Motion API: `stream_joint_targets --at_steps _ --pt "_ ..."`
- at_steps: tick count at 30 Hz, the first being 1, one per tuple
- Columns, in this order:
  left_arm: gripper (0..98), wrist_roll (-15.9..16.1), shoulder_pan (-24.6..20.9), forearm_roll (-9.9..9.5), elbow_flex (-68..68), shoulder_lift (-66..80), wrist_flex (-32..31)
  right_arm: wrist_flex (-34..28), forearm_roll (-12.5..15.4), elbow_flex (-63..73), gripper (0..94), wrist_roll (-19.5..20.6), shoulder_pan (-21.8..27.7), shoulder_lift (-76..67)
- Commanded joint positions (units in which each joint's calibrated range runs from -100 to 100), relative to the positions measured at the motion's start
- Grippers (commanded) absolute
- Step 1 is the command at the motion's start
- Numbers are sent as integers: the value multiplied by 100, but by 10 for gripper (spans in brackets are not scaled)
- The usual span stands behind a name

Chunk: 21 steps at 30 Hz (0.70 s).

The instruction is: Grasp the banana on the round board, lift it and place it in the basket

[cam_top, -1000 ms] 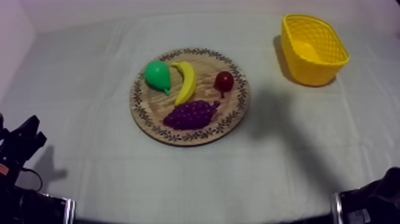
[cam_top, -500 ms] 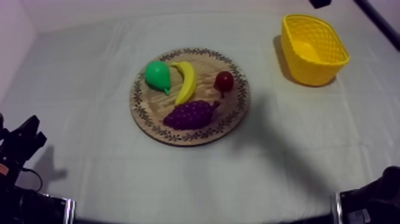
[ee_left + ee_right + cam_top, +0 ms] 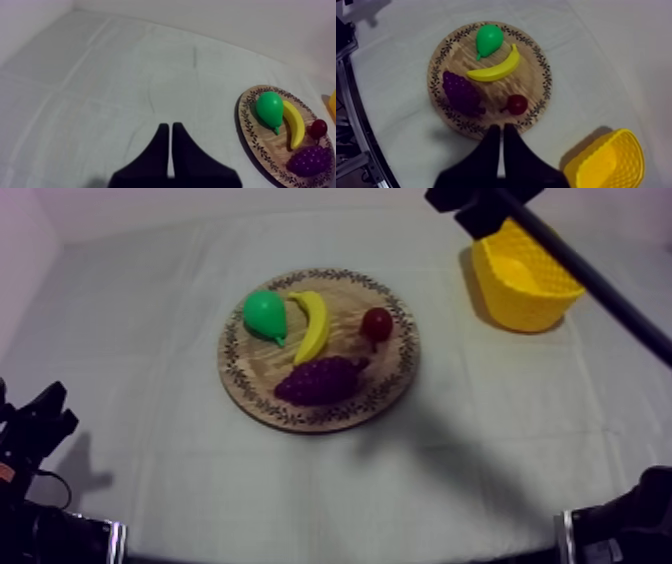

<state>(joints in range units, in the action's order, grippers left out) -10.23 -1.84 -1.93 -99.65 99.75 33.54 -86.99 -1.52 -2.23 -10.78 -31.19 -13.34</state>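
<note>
The yellow banana (image 3: 312, 325) lies on the round wooden board (image 3: 400, 378), between a green pear (image 3: 265, 316) and a small red fruit (image 3: 376, 324). Purple grapes (image 3: 322, 380) lie in front of them. The yellow basket (image 3: 525, 273) stands at the back right. My right arm (image 3: 570, 263) reaches in from the upper right, above the basket's far rim. In the right wrist view my right gripper (image 3: 500, 129) is shut on nothing, high above the board's edge by the red fruit (image 3: 517, 104), with the banana (image 3: 493, 67) beyond. My left gripper (image 3: 167, 127) is shut on nothing, resting low at the left.
The board (image 3: 245, 125) with pear (image 3: 269, 109) and banana (image 3: 294, 125) lies to the right of my left gripper, across open cloth. The basket (image 3: 608, 160) stands close beside my right gripper. My left arm (image 3: 35, 433) sits at the table's lower left corner.
My right arm has swung into the top view from the upper right edge and now stretches over the basket's far side. The left arm and the fruit have not moved.
</note>
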Motion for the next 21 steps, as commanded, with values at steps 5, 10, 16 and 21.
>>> stream_joint_targets --at_steps 5,10,16,21 --pt "0 -1 -1 0 -1 0 1 121 -83 -86 4 93 -66 80" --pt "0 -1 -1 0 -1 0 1 170 -116 -102 4 118 -86 127" --pt "0 -1 -1 0 -1 0 1 209 -174 -83 4 191 -131 179" --pt "0 -1 -1 0 -1 0 1 318 -325 35 5 538 -196 275"
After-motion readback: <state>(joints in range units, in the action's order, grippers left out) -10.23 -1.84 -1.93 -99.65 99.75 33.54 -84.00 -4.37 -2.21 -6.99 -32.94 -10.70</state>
